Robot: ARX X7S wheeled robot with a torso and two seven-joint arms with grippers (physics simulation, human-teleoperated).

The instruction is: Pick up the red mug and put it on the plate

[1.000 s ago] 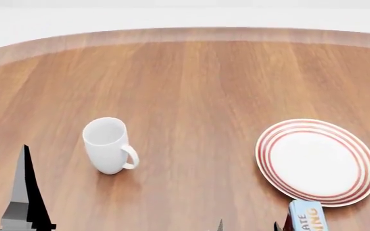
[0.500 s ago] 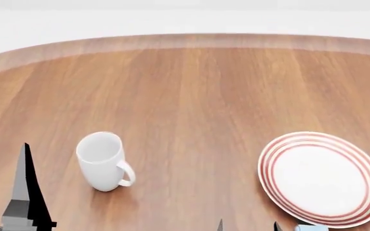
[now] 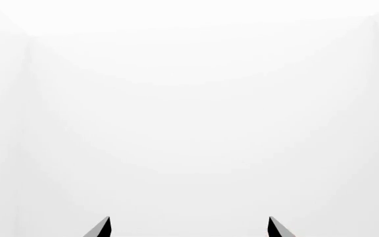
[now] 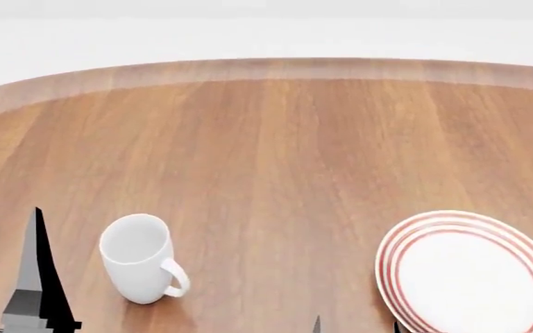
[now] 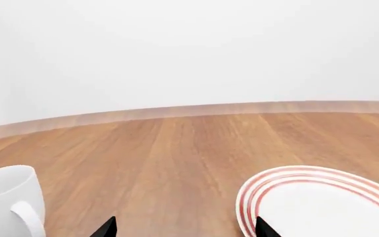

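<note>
Honestly, no red mug in sight, just the white mug [image 4: 138, 258] and plate [image 4: 475, 274], so look around first with both grippers [image 5: 185, 227] spread, empty.

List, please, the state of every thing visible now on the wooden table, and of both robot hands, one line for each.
Plain white ceramic mug: upright, empty, handle toward the plate, not held.
Round white plate with red rings: flat on the round wooden table, nothing on it.
Left hand: open, holding nothing.
Right hand: open, holding nothing.
Red mug: not in view.
</note>
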